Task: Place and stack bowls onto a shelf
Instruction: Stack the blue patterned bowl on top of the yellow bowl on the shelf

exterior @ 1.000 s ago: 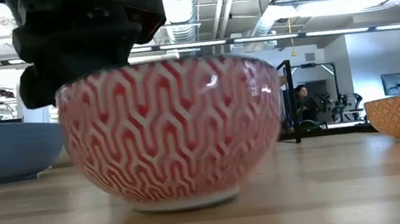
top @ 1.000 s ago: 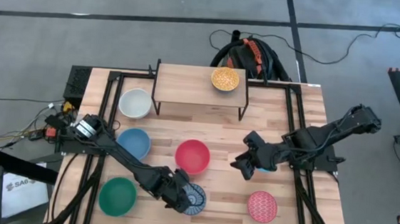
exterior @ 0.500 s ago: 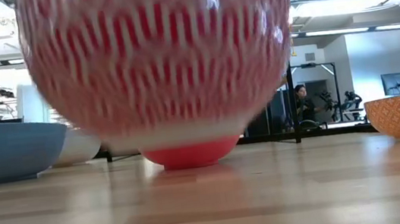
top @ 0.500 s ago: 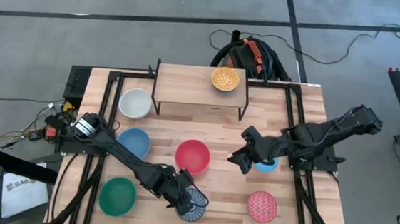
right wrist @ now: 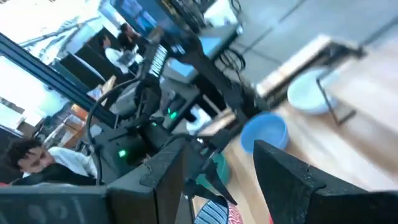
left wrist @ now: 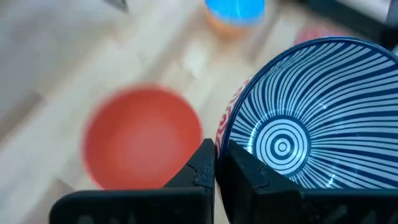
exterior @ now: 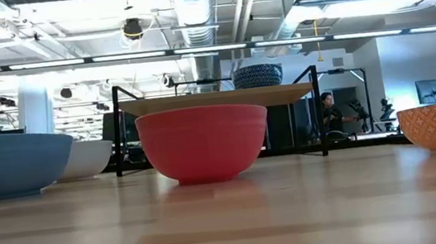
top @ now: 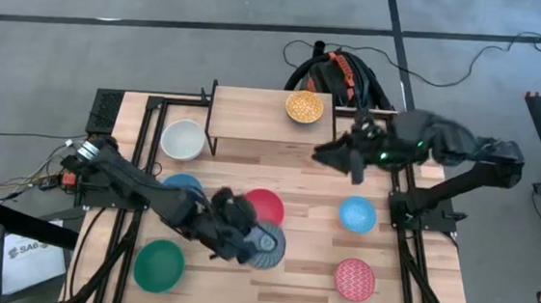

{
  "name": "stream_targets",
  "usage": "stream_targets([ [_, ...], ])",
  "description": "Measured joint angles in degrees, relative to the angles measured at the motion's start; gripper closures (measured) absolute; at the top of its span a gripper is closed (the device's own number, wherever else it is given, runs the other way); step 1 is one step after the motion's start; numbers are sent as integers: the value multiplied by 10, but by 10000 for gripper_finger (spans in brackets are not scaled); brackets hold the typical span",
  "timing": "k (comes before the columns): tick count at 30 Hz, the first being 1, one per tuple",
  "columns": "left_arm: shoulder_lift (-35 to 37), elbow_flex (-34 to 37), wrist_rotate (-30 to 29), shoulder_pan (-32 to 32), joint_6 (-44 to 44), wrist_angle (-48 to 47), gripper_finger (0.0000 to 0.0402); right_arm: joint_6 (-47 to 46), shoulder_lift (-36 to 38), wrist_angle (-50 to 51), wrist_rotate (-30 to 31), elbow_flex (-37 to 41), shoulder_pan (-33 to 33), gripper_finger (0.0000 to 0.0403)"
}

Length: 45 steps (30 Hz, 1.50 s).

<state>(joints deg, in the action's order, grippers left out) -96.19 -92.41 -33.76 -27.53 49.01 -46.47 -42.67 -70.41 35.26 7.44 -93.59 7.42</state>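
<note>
Left gripper (left wrist: pixel 214 163) pinches the rim of the blue-and-white bowl (top: pixel 265 244), lifted just beside the red bowl (top: pixel 264 207), mid-desk. The shelf (top: pixel 254 112) lies toward the desk's far edge. Right gripper (top: pixel 336 157), fingers spread and empty, hovers nearer the shelf.

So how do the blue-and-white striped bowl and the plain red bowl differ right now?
The blue-and-white striped bowl is pinched at its rim by the shut left gripper, tilted and off the table; the red bowl sits upright and untouched on the tabletop. The striped bowl is patterned with radiating lines and rings inside; the red bowl is one plain colour. Both are small round bowls of similar size, and neither is on the shelf yet.
</note>
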Motion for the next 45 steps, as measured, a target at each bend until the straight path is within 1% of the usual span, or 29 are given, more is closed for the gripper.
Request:
stream_targets([
  [3,24,0,-52,5,-3,-7,401,16,-26,27,16,-39,2,188],
  [7,45,1,-118,9,-3,-9,401,20,-73,53,32,-43,24,188],
  [11,51,1,-146,16,-3,-12,401,22,-122,63,32,-43,37,188],
  [15,52,1,-151,29,-3,-27,401,25,-151,68,32,-43,37,188],
  [18,52,1,-144,42,-3,-48,401,29,-163,77,33,-43,33,188],
  [20,52,1,-140,49,-3,-58,401,35,-171,101,37,-43,29,188],
  [24,52,1,-119,64,-18,-60,401,46,-187,139,66,-43,22,188],
  [27,52,1,-102,73,-27,-64,401,56,-195,144,73,-43,18,188],
  [33,51,2,-90,84,-44,-75,401,76,-215,146,80,-43,18,188],
  [36,51,2,-80,89,-49,-75,401,90,-215,146,92,-43,18,188],
  [40,51,2,-88,91,-48,-75,401,107,-207,141,125,-47,18,188],
  [42,51,2,-90,91,-48,-78,401,123,-203,134,137,-59,18,188],
  [45,51,2,-90,92,-48,-79,401,156,-201,132,139,-81,18,188],
])
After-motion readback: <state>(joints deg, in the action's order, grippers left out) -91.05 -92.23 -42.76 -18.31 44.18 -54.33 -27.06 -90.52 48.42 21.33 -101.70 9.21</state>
